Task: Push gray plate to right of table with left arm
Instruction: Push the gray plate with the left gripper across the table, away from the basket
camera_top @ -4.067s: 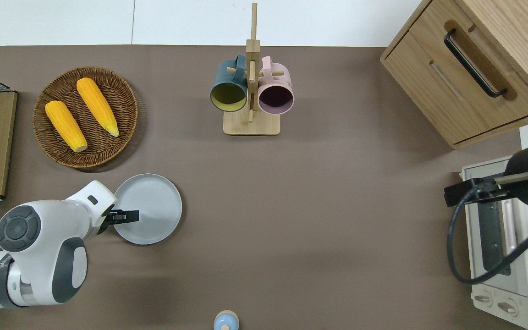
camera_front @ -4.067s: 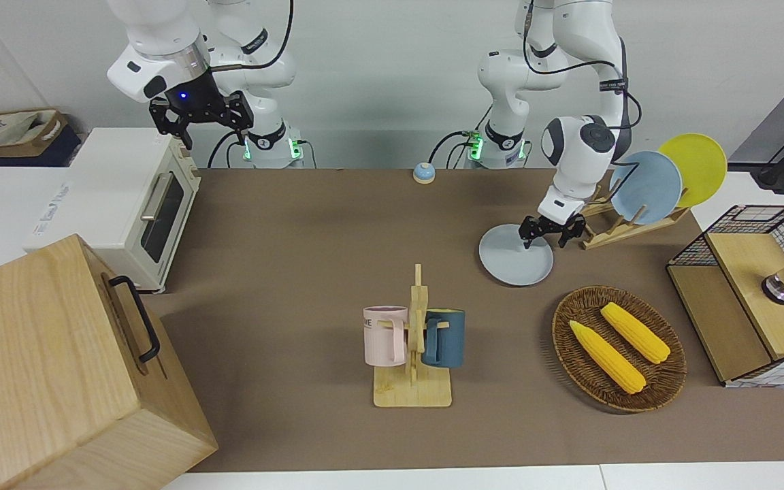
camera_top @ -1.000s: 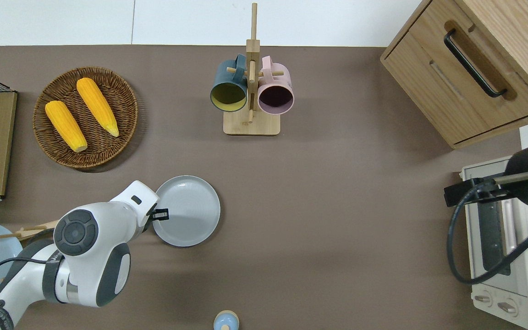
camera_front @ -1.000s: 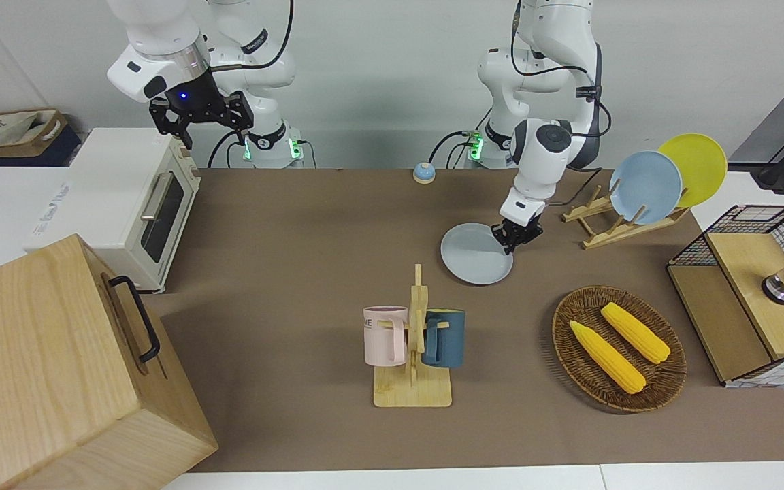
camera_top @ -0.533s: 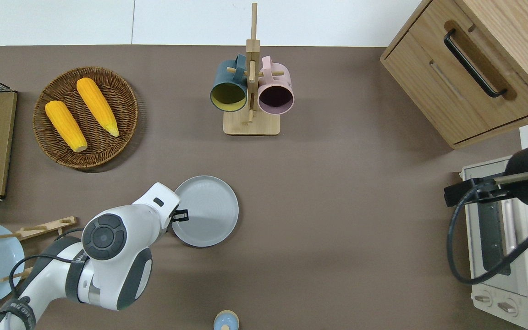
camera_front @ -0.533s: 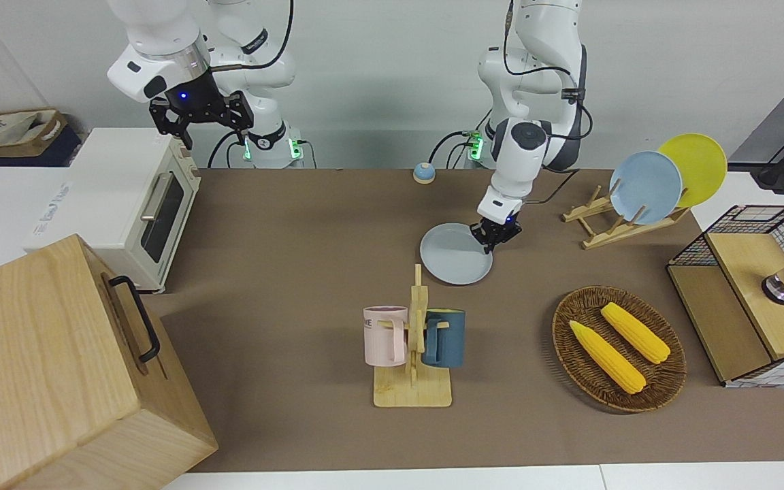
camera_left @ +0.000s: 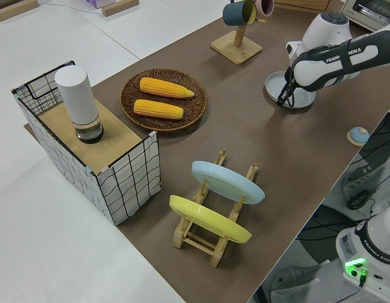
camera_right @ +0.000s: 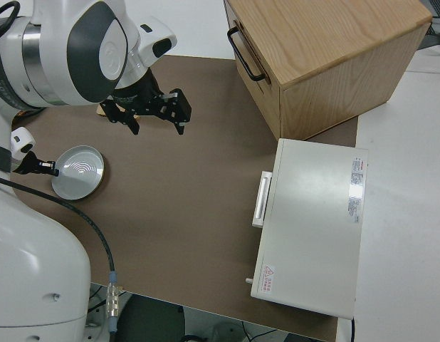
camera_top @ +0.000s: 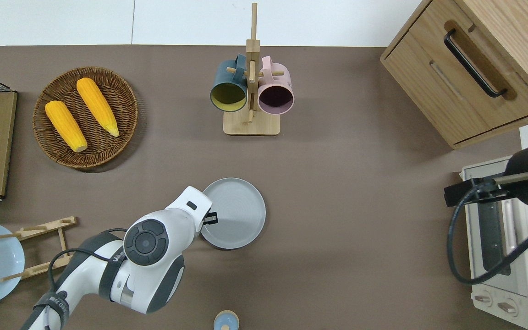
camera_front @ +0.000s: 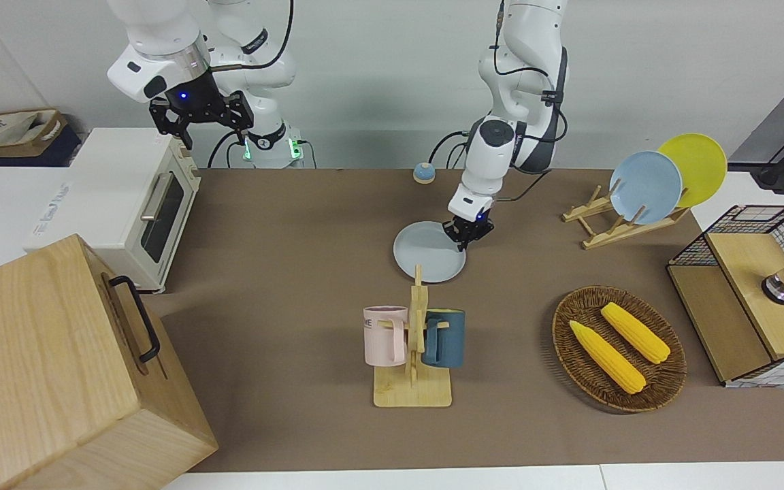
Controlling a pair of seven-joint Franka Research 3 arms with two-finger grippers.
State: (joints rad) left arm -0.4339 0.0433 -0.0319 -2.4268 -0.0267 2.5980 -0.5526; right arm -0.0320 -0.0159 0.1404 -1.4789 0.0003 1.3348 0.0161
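Observation:
The gray plate [camera_front: 429, 253] lies flat on the brown table [camera_front: 283, 224] near its middle, nearer to the robots than the mug rack. It also shows in the overhead view [camera_top: 236, 213] and the left side view [camera_left: 295, 85]. My left gripper [camera_front: 468, 231] is low at the plate's rim, on the edge toward the left arm's end of the table, as the overhead view [camera_top: 211, 218] shows. My right gripper [camera_front: 201, 126] is open and empty, and that arm is parked.
A mug rack [camera_front: 414, 340] holds a pink and a blue mug. A basket of corn [camera_front: 618, 348], a rack with a bluer plate [camera_front: 645, 185] and a yellow plate, and a wire crate [camera_front: 753, 292] stand toward the left arm's end. A toaster oven [camera_front: 140, 204] and a wooden cabinet [camera_front: 58, 367] stand toward the right arm's end.
My left gripper and the gray plate have slid together toward the right arm's end of the table, from beside the plate rack to the middle. The right arm has not moved.

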